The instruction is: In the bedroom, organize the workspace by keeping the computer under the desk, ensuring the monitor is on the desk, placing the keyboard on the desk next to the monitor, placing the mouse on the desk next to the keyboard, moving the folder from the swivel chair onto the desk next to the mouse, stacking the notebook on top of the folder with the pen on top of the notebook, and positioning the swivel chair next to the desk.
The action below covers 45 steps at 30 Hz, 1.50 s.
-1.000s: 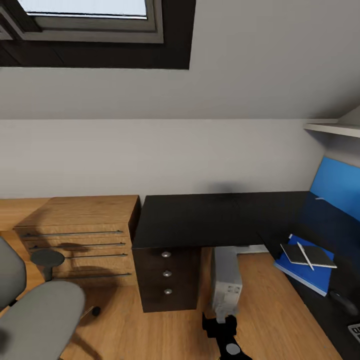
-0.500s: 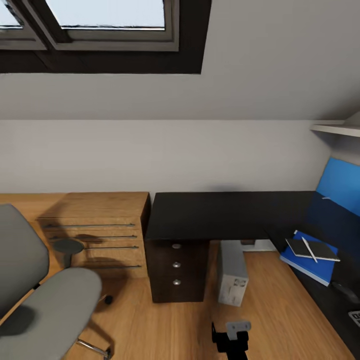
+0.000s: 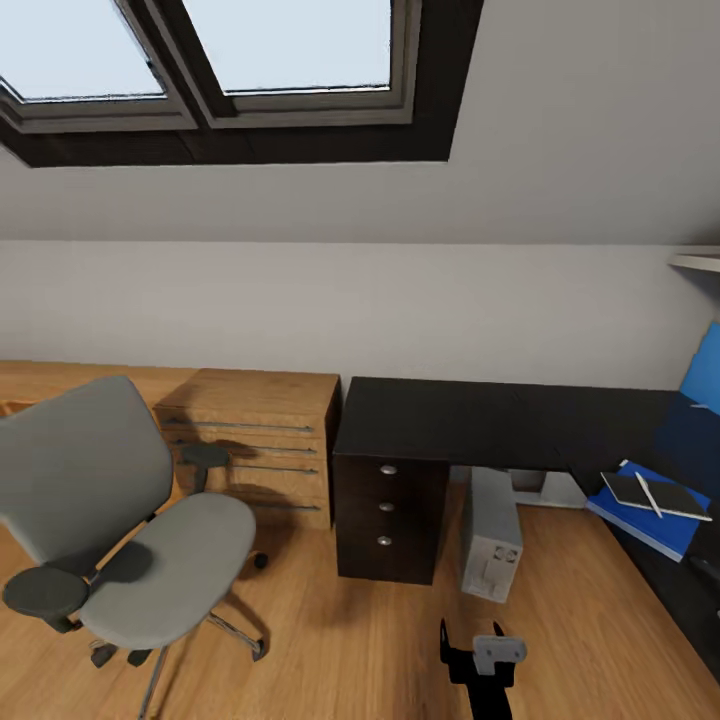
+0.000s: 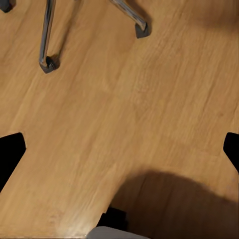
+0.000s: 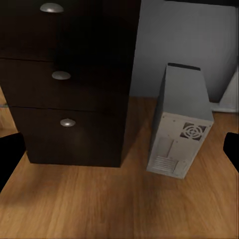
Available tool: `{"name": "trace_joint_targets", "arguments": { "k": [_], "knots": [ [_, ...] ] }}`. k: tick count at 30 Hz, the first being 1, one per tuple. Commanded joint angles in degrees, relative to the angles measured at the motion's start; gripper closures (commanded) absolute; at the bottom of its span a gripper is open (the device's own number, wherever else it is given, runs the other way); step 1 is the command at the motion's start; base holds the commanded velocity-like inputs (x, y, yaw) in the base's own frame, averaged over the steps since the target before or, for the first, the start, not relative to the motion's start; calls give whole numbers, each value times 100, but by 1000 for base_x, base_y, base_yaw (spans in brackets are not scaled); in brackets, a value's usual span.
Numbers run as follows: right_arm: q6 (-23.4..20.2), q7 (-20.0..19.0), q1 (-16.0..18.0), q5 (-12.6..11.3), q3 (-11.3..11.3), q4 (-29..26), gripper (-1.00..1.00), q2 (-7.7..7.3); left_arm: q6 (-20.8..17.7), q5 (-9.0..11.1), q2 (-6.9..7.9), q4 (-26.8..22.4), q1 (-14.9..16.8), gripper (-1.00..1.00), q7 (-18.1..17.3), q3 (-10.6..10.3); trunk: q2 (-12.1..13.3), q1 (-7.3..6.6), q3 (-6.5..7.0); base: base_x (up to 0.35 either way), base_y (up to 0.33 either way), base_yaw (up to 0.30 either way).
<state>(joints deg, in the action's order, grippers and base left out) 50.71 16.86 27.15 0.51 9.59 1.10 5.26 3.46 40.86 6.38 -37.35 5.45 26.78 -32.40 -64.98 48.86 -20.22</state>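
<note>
Standing upright on the wooden floor (image 3: 330, 640) under the desk (image 3: 480, 425), the computer (image 3: 492, 535) sits just right of the dark drawer unit (image 3: 388, 510), its ported face turned toward the near side; the right wrist view shows the same tower (image 5: 181, 127) beside the three round silver knobs (image 5: 61, 75). On the desk's right wing lies the folder (image 3: 655, 515), bright blue, with the dark notebook (image 3: 665, 493) stacked on it and the pen (image 3: 650, 494) resting across the notebook. A blue panel (image 3: 703, 380) shows at the far right edge. Monitor, keyboard and mouse cannot be made out.

Well to the left, apart from the desk, the swivel chair (image 3: 125, 520) stands on the floor, seat bare, its castors and chrome legs also seen in the left wrist view (image 4: 47, 35). Between chair and desk, against the wall, a light wooden dresser (image 3: 255, 445) with bar handles. Skylight windows (image 3: 230, 60) above.

Right gripper (image 5: 119, 149): fingertips at opposite margins of its wrist view, spread wide, nothing between them. Left gripper (image 4: 119, 149): likewise wide apart over bare floor, holding nothing.
</note>
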Motion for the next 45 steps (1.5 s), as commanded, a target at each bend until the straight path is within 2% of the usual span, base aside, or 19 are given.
{"name": "trace_joint_targets", "arguments": {
  "k": [1, 4, 7, 11, 13, 19, 23, 25, 26, 27, 31, 34, 38, 45],
  "knots": [
    [46, 224, 1, 7, 50, 12, -100, -2, 41, 61, 9, -2, 8, -100, 38, -48, -5, -2, -5, -151, 0, 272],
    [90, 472, -6, -5, 36, 5, -100, -6, 47, 60, 10, 43, 8, -100, 38, -41, -5, -2, -2, -74, 0, 280],
    [100, 526, -7, -101, 13, -1, -100, -7, 53, 41, -3, 142, 8, -100, 38, -40, -5, -2, -2, -23, 0, 285],
    [111, 551, -8, -541, -5, -8, -100, -13, 59, 30, -36, 217, 8, -100, 38, -36, -5, -2, -1, -6, 0, 287],
    [110, 557, -8, -784, -8, -10, -100, -78, 173, 29, -16, 230, 8, -100, 45, -24, -5, -2, -1, -1, 0, 287],
    [99, 560, -8, -917, -13, -10, -100, -142, 624, 43, 5, 236, 7, -100, 71, 0, -5, -2, -1, 0, 0, 289],
    [102, 561, -8, -986, -17, -12, -100, -141, 684, 53, 6, 243, 8, -100, 64, 9, -5, -2, -1, 0, 0, 289],
    [104, 558, -8, -1107, -21, -14, -100, -139, 704, 66, 1, 293, 8, -100, 54, 21, -5, -2, -1, 0, 0, 290],
    [104, 556, -8, -1194, -15, -18, -100, -124, 812, 65, -16, 516, 8, -100, 48, 12, -5, -2, -1, 0, 0, 289],
    [105, 556, -8, -1206, -12, -19, -100, -120, 879, 64, -22, 583, 8, -100, 46, 11, -5, -2, -1, 0, 0, 289],
    [106, 555, -8, -1245, -6, -19, -100, -101, 1554, 58, -132, 919, 8, -100, 34, -10, -5, -2, -1, 0, 0, 289],
    [106, 555, -8, -1251, -11, -15, -100, -98, 1770, 45, -210, 1099, 8, -100, 31, -17, -5, -2, -1, 0, 0, 290],
    [113, 555, -8, -1253, -16, -7, -100, -138, 2257, 46, -289, 1228, 7, -100, 29, -26, -5, -2, -5, 0, 0, 290],
    [121, 551, -8, -1235, 7, -11, -100, -183, 2402, 59, -357, 1283, 8, -100, 29, -29, -5, -2, -19, 0, 0, 290]
  ]
}}
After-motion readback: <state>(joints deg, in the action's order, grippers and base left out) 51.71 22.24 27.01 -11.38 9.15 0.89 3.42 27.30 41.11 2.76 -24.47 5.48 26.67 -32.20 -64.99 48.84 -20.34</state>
